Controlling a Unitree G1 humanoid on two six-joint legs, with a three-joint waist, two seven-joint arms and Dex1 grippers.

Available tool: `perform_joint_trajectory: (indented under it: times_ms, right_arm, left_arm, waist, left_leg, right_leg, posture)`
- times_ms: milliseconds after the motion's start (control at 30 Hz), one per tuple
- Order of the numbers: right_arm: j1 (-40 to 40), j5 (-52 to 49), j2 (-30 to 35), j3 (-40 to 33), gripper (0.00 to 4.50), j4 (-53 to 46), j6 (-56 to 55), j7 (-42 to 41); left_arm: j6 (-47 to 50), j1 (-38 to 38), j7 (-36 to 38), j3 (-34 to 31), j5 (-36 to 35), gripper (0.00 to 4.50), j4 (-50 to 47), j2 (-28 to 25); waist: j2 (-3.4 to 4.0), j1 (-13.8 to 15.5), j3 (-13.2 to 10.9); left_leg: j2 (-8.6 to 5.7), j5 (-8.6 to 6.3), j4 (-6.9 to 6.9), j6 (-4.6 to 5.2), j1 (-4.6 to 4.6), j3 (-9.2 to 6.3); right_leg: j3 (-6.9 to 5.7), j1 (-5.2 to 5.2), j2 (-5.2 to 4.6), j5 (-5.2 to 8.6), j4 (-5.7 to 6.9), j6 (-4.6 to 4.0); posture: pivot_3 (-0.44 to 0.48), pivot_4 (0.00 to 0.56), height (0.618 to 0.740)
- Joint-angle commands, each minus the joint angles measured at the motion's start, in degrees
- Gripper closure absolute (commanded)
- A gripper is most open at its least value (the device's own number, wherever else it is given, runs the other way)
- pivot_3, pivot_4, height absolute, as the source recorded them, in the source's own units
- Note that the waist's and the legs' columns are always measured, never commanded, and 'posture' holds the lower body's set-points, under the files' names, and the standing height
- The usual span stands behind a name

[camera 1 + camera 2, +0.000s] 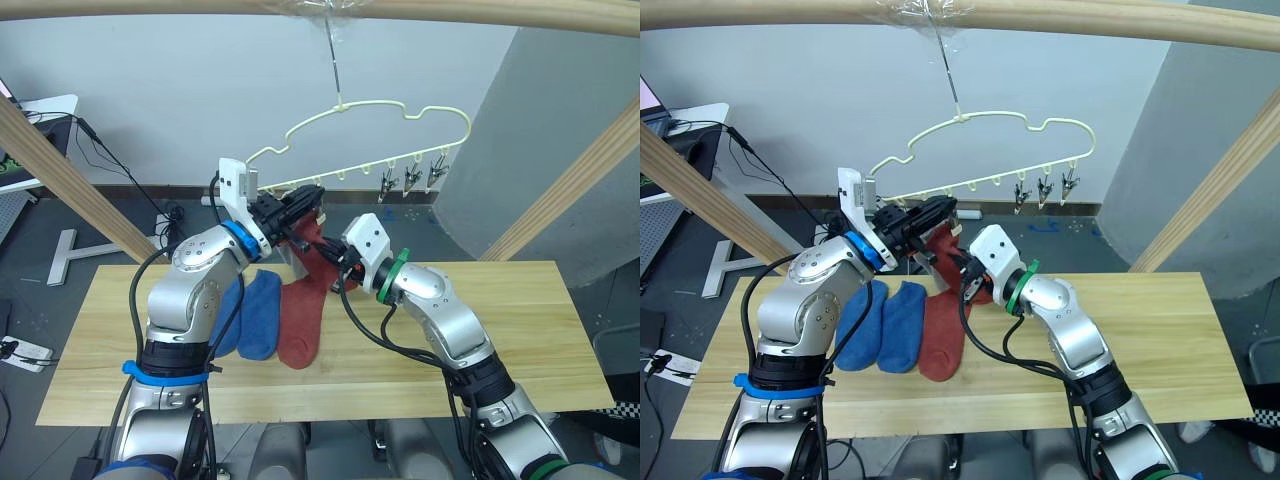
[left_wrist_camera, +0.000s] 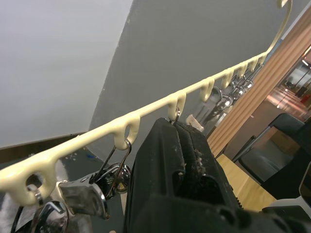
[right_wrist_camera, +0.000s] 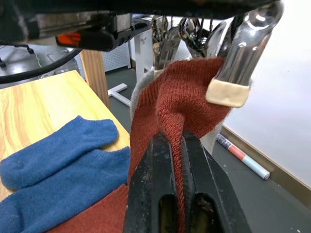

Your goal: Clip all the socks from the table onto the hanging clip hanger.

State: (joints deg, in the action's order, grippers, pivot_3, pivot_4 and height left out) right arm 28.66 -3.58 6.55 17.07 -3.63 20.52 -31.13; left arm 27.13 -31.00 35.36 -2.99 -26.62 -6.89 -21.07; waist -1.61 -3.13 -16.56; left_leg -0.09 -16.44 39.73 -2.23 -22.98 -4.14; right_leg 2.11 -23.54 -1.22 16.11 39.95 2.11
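Socks lie in a row on the table [image 1: 520, 330]; two blue socks [image 1: 258, 312] rest flat side by side near the robot's left arm; a rust-red sock [image 1: 300, 330] lies just beside them, toe toward the robot. A second rust-red sock [image 3: 180, 104] is lifted up off the wood; the right gripper [image 3: 177, 155] has its two black fingers clamped tight on a fold of this sock; the sock's top edge sits up at a shiny metal clip [image 3: 238, 58] with a pale tip, touching it. A bit of light grey fabric [image 3: 141, 87] peeks out behind the red sock; I cannot tell how it is held.

Above the table hangs the clip hanger [image 1: 400, 112], thin and pale yellow, shaped like a cloud; its hook goes up to a wooden pole [image 1: 480, 12]; three small clips [image 1: 410, 180] dangle free at the bar's end on the robot's right. The left gripper [image 1: 300, 212] reaches up to the hanger's lower bar, right by the lifted sock; in the left wrist view its fingers [image 2: 180, 155] are pressed together just under the yellow bar [image 2: 126, 127]; they seem to pinch a clip there, but the clip is mostly hidden. A slanted wooden pole [image 1: 70, 180] stands at each side; the floor behind is dark grey.
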Motion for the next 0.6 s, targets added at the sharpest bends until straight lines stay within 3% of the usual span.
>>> perform_joint_trajectory:
  times_ms: [33,100,200,333,400,600]
  right_arm:
    - [0.7,-1.31,-0.72,-1.03,4.45,-2.81,-1.41,0.18]
    - [0.93,-1.34,-0.85,-1.13,4.45,-2.69,-1.51,0.09]
    - [1.15,-1.5,-0.94,-1.1,4.5,-2.83,-1.98,-0.31]
    - [1.24,-1.39,-0.8,-0.84,4.5,-2.75,-2.29,-0.37]
    - [1.19,-1.22,-0.42,-0.33,4.5,-2.79,-2.91,-1.01]
    - [1.5,1.48,1.53,1.07,2.75,-2.59,-3.79,-1.0]
  left_arm:
    - [-0.03,0.39,0.04,-0.15,-0.36,4.5,-3.03,-0.37]
    - [0.51,0.36,0.41,-0.26,-0.92,4.5,-2.93,-0.4]
    - [0.51,0.5,0.49,-0.72,-0.34,3.82,-2.3,-1.23]
    - [1.85,0.46,1.39,-0.62,-1.35,2.58,-2.84,-1.96]
    - [2.2,0.79,1.77,-0.51,-1.65,2.58,-3.56,-2.34]
    - [1.91,1.9,3.41,-0.35,-1.18,2.56,-4.61,-3.66]
  waist:
    - [0.0,-0.02,0.0]
    - [0.0,-0.03,0.0]
    - [0.0,-0.04,0.0]
    - [0.0,-0.04,0.0]
    - [0.0,-0.04,0.0]
    - [0.01,-0.07,0.0]
  left_leg:
    - [0.0,0.0,-0.01,0.0,0.0,0.0]
    - [0.0,0.0,-0.02,0.0,0.0,0.0]
    - [0.0,0.0,-0.02,0.0,0.0,0.0]
    - [0.0,0.0,-0.02,0.0,0.0,-0.01]
    - [0.0,0.0,-0.02,0.0,0.0,0.0]
    - [0.0,0.01,-0.05,-0.02,0.0,0.0]
  right_leg:
    - [0.0,0.0,0.0,0.0,0.0,0.0]
    - [0.0,0.0,0.0,0.0,0.0,0.0]
    - [0.0,0.0,0.0,0.0,0.0,0.0]
    - [0.0,-0.01,0.0,0.0,0.0,0.0]
    - [0.0,-0.01,0.0,0.0,0.0,0.0]
    - [0.01,-0.02,0.0,0.0,-0.01,0.0]
  posture:
    - [-0.04,0.255,0.72]
    - [-0.039,0.254,0.72]
    - [-0.036,0.253,0.72]
    - [-0.033,0.252,0.72]
    - [-0.033,0.251,0.72]
    - [-0.035,0.25,0.72]
